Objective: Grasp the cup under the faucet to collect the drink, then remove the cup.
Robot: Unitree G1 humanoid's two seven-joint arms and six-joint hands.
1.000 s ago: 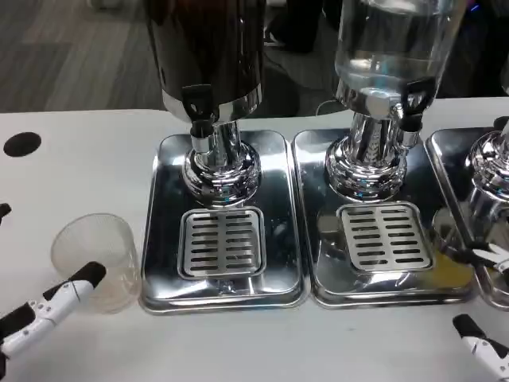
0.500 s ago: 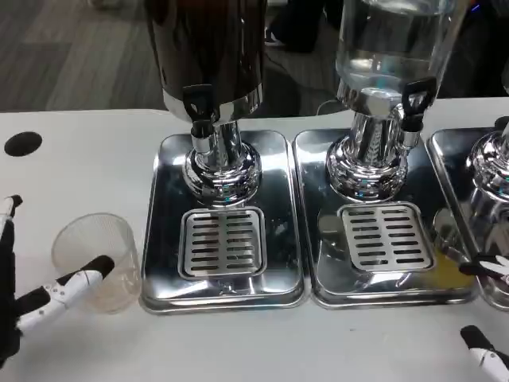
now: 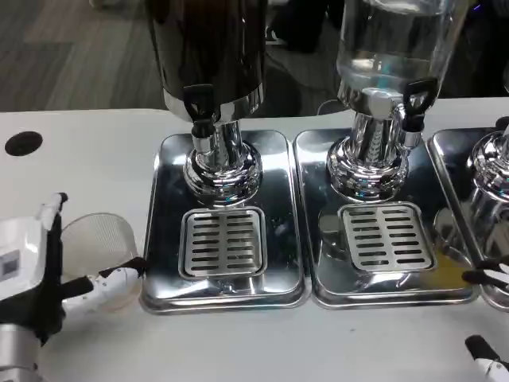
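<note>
Clear plastic, the cup (image 3: 102,245) stands upright on the white table (image 3: 87,151), just left of the left drip tray (image 3: 163,239) and not under any faucet. The left hand (image 3: 48,274) is at the cup from the near-left side: one finger reaches up along the cup's left edge, and another white, black-tipped finger (image 3: 111,277) lies across the cup's front, its tip near the tray's rim. The fingers are spread around the cup, but whether they actually press on it and hold it cannot be told. The dark dispenser (image 3: 211,56) stands at the back of the left tray, its black-handled faucet (image 3: 200,107) above the slotted grate (image 3: 222,243), which is bare. Beside it, touching or nearly touching, is a second tray (image 3: 318,239) with a clear dispenser (image 3: 390,48) and its own grate. Of the right hand (image 3: 487,318), only black-tipped fingertips (image 3: 481,276) show at the right edge, apart from one another and holding nothing visible; one hovers over the tray at the far right, another lower, near the table's front.
</note>
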